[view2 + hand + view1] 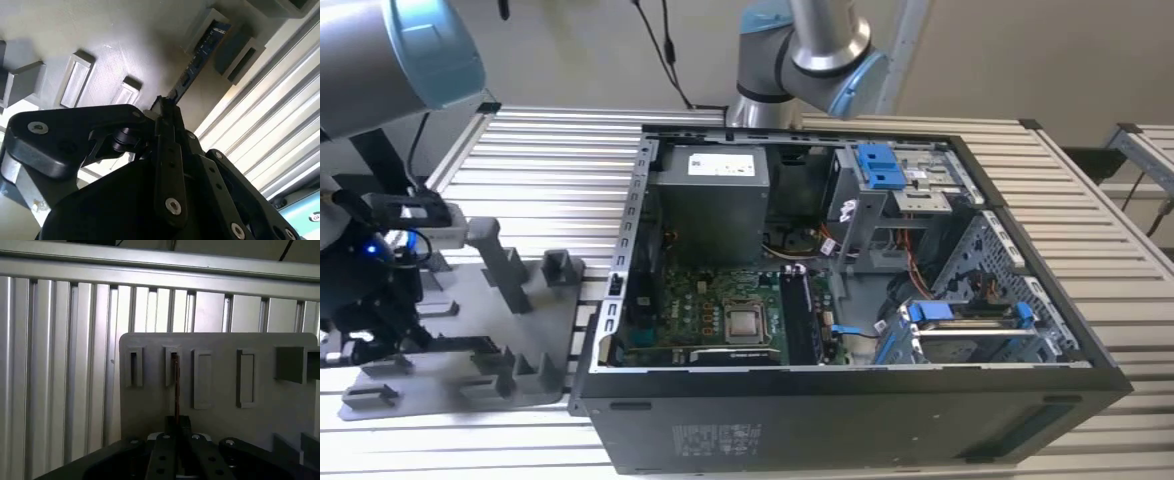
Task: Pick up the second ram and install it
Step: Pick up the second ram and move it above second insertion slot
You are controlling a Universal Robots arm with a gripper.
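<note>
One gripper (pixel 177 421) hangs at the exterior view's left, over the grey holder tray (pixel 540 345) on the slatted table (pixel 547 170). In the first wrist view I see its claw drawn narrow, pinching the second ram (pixel 176 382), which hangs on edge just above one tray slot. Further right sits the open computer case (pixel 854 430) with its green board (pixel 694 300).

Silver-grey arm (pixel 360 70), light-blue joint cap (pixel 438 48) — matte black, screw-studded fingers (pixel 169 150).

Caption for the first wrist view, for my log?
The claw closed on the ram, lifted just clear of the gray holder.
</note>
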